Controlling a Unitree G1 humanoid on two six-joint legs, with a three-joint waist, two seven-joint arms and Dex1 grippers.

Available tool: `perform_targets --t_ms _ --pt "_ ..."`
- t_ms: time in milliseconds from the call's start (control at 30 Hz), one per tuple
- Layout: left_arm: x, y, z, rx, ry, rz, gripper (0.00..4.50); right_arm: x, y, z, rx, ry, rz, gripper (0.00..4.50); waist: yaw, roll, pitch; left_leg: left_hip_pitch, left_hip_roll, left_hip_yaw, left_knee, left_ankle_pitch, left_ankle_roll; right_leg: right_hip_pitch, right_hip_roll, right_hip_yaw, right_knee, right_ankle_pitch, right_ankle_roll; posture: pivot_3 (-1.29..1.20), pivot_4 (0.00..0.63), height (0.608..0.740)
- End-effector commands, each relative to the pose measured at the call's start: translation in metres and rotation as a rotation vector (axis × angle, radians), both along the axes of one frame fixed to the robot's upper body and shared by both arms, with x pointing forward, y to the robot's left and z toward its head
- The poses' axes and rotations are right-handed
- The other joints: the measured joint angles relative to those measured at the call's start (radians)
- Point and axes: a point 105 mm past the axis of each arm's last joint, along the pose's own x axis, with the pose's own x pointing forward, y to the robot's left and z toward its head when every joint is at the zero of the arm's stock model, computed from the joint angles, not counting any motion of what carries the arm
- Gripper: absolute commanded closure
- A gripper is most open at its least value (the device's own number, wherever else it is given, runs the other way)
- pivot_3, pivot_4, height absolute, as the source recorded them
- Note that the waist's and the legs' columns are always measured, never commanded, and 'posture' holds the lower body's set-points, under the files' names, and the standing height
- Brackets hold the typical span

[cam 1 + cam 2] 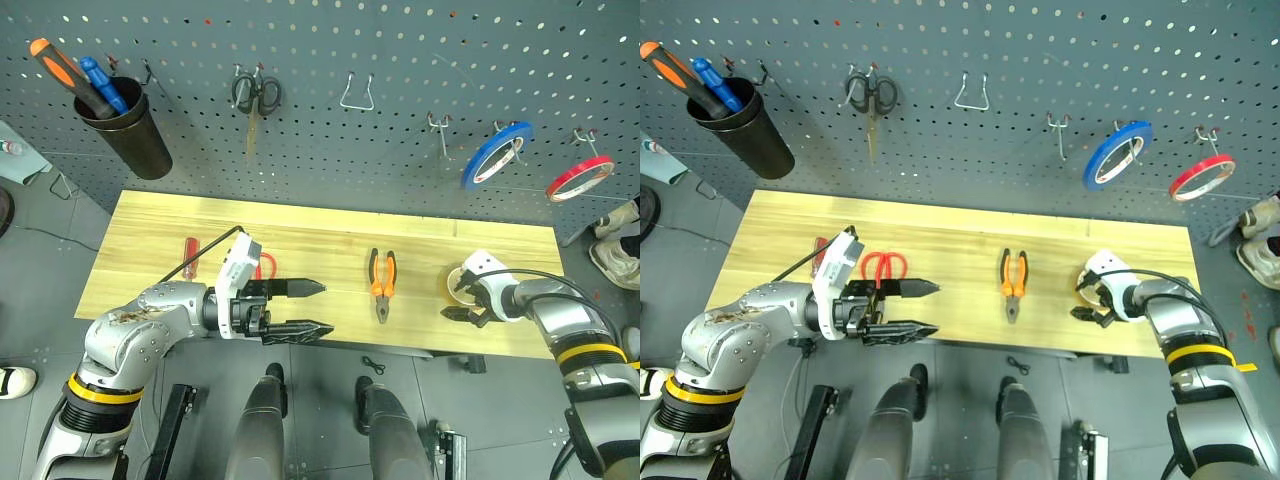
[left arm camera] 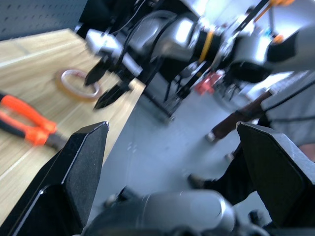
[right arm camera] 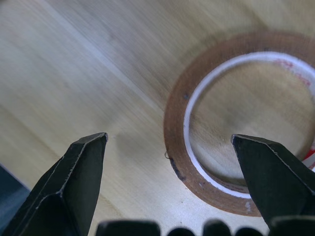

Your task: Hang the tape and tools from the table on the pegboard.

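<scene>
Left gripper point(image 1: 300, 308): wide open, empty, hung level over near desk point(image 1: 320, 245) edge. Right gripper point(image 3: 172, 172): wide open, empty, poised just above tape point(image 3: 231, 123), one finger over hole, one outside ring.
On desk, unhung: pliers point(image 1: 382, 284), scissors point(image 1: 883, 266), screwdriver point(image 1: 190, 255), tape.
Pegboard point(image 1: 400, 60): none of these hung; middle hook point(image 1: 357, 92) free.

On the wooden table point(image 1: 960, 240) lie orange-handled pliers point(image 1: 1014, 283) and red scissors point(image 1: 883, 266). The right gripper point(image 1: 1086, 308), fingers apart, hangs over the tape roll point(image 1: 1084, 278); the left gripper point(image 1: 922, 308) is spread too.
</scene>
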Motion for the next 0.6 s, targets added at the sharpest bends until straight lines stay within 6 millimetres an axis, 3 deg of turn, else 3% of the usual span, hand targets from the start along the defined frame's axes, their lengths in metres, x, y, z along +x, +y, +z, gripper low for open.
perform_targets --t_ms 33,367,600 --pt "-0.009 -0.002 0.009 -0.011 -0.014 -0.043 0.0 0.002 -0.005 -0.002 -0.021 -0.009 0.014 0.76 -0.003 0.0 0.005 0.0 0.0 0.0 0.0 0.0 0.0 0.0 0.0 0.0 0.0 0.0 0.0 0.07 0.45 0.74" --pt "-0.009 0.0 0.002 0.009 -0.007 -0.036 0.0 0.001 -0.002 -0.02 -0.19 -0.048 0.199 4.18 -0.006 0.0 0.007 0.001 -0.001 0.0 0.0 0.0 -0.001 0.001 0.0 0.0 0.0 0.0 0.001 0.08 0.414 0.74" --pt "-0.005 0.001 0.002 -0.012 0.005 -0.003 0.0 0.0 0.012 0.011 -0.258 -0.276 0.304 4.26 -0.003 0.0 0.005 0.001 -0.001 -0.001 0.0 0.003 -0.005 0.001 0.001 0.0 0.0 0.002 0.002 0.1 0.336 0.74"
